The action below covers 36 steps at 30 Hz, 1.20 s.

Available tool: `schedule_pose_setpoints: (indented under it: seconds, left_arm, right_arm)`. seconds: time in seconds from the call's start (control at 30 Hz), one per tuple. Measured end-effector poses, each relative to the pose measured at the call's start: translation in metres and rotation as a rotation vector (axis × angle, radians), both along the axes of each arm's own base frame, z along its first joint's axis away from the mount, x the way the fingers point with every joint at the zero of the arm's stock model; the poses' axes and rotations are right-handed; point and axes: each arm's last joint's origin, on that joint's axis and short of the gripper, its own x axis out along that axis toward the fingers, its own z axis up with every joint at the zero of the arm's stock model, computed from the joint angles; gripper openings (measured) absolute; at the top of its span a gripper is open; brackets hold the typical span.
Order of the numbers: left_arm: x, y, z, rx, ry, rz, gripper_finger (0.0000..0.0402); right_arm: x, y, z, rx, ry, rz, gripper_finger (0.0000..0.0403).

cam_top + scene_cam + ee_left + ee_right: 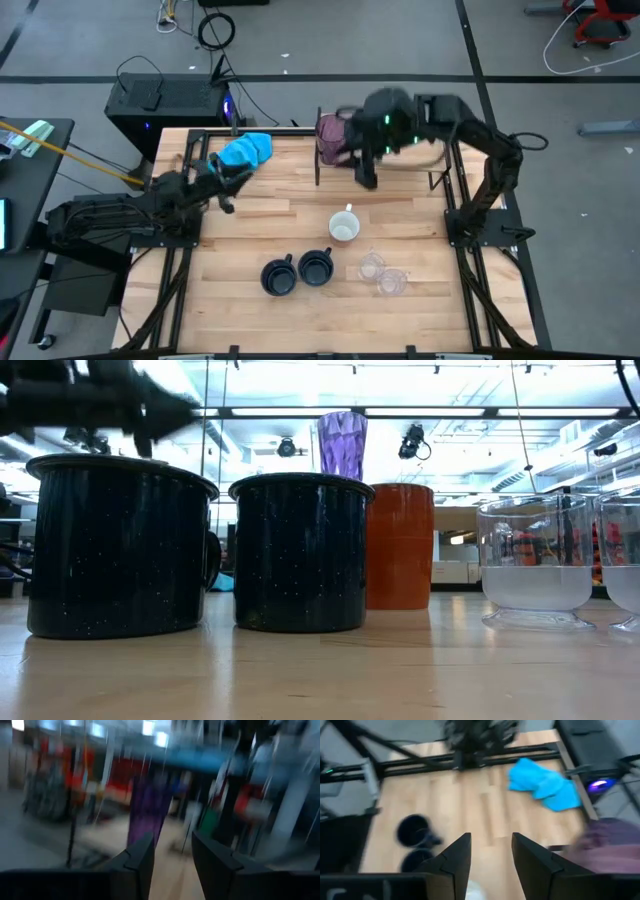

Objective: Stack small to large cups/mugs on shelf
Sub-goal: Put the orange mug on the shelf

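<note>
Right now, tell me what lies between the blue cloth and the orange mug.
Nothing: in the high view, only bare tabletop runs from the blue cloth to the orange mug. The left pincer sits just beside that stretch, near the cloth.

Robotics lab, grey floor [420,40] with loose cables [215,28], computer tower [170,105] — ceiling strip lights [420,410], red chair [598,20]

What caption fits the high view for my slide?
Purple tumbler on the shelf beside the right claw; orange mug, navy mugs and clear cups wait on the table.
</note>
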Motion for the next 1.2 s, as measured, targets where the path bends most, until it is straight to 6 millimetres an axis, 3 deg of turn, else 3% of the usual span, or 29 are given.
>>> schedule_pose_setpoints:
  seconds: [0.2, 0.4, 0.63, 0.83, 1.03, 1.2]
  left_arm:
    - [-0.010, -0.002, 0.024, 0.145, -0.232, 0.038, 0.0122]
    - [-0.005, -0.003, 0.016, 0.076, -0.157, -0.045, 0.0106]
    - [0.003, -0.002, -0.004, -0.087, 0.005, -0.112, 0.0077]
    - [0.006, -0.005, -0.013, -0.116, 0.098, -0.232, 0.0057]
    - [0.006, -0.004, -0.021, -0.058, 0.212, -0.161, 0.0054]
    - [0.005, -0.002, -0.020, -0.011, 0.213, -0.085, 0.0063]
  right_arm:
    - [0.015, 0.051, -0.015, -0.067, 0.058, 0.047, 0.0137]
    - [0.031, 0.079, -0.034, -0.160, 0.117, -0.002, 0.0130]
    - [0.053, 0.093, -0.060, 0.005, 0.196, -0.123, 0.0126]
    - [0.057, 0.109, -0.086, 0.010, 0.357, -0.147, 0.0126]
    - [0.067, 0.121, -0.114, -0.050, 0.500, -0.145, 0.0128]
    - [0.074, 0.125, -0.130, -0.086, 0.562, -0.123, 0.0154]
